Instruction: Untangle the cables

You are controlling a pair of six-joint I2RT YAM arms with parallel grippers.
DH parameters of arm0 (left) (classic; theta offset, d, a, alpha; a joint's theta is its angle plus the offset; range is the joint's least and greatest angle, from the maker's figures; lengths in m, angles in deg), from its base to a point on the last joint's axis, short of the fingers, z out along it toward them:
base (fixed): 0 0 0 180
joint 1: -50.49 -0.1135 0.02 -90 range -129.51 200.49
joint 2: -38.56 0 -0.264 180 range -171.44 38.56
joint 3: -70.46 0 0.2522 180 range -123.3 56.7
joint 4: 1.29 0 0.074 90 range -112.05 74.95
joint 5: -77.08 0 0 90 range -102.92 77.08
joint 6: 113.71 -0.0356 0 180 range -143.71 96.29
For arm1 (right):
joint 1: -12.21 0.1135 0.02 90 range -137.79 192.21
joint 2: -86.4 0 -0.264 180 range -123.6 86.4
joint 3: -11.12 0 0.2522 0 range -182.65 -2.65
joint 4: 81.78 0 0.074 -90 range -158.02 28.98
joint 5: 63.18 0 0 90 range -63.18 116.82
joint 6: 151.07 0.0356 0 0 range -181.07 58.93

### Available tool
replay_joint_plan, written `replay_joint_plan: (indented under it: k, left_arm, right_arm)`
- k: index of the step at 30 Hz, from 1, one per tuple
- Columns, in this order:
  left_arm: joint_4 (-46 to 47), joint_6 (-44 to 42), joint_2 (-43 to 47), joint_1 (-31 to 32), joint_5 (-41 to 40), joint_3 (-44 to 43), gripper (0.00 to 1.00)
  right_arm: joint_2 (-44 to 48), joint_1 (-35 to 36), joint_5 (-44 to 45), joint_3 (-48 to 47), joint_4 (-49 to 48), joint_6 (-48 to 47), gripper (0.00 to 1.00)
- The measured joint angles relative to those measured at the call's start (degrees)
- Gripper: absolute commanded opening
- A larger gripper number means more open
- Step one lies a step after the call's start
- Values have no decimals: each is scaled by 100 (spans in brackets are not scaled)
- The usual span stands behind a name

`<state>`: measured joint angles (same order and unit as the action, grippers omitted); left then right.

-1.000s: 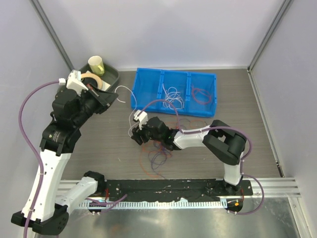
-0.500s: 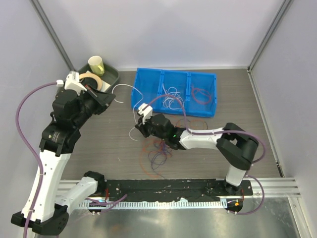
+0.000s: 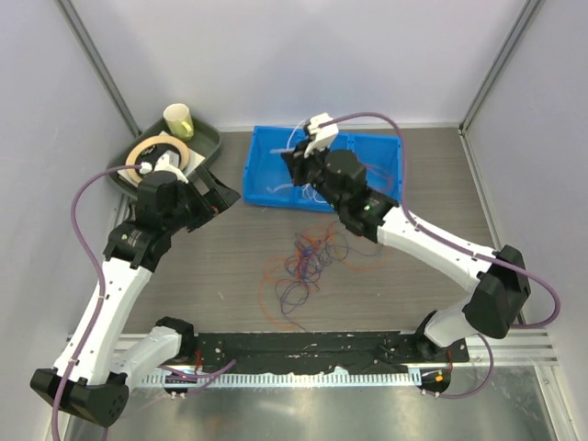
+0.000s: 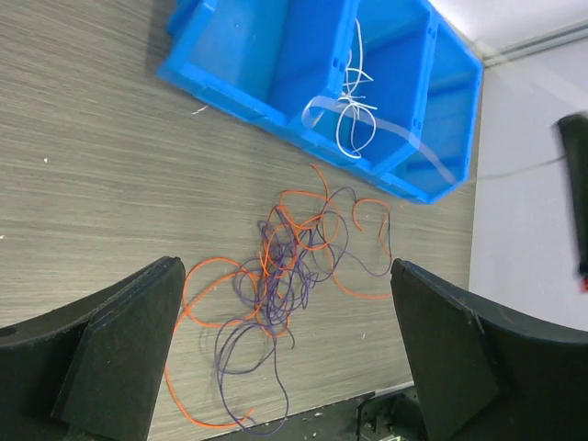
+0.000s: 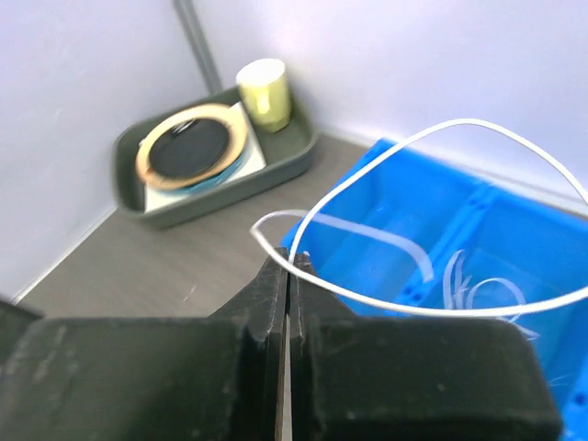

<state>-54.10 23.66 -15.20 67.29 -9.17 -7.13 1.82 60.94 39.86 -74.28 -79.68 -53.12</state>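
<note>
No writing, label, brand mark, number or sign is legible on any surface in the three camera views.

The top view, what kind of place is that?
Most likely a robot lab's test booth. Plain white walls close in a table, a left arm and right arm are bolted to a metal rail, and a tangle of cables lies by a blue bin.

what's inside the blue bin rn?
White cables lie in the middle section of the blue bin. From above the right arm covers much of the bin; the left wrist view hides the right section's floor, so its contents cannot be told.
</note>
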Motion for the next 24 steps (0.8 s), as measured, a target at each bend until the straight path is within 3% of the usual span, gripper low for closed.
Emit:
replay_joint_plan:
  k: [11, 24]
  left_arm:
    - [-170, -46, 199, 0, -144, 37, 100]
    - [-627, -151, 557, 0, -682, 485, 100]
  right_arm:
    - [-422, -1123, -70, -1080, 361, -278, 1]
    - [-1655, -1567, 11, -1040, 310, -476, 1]
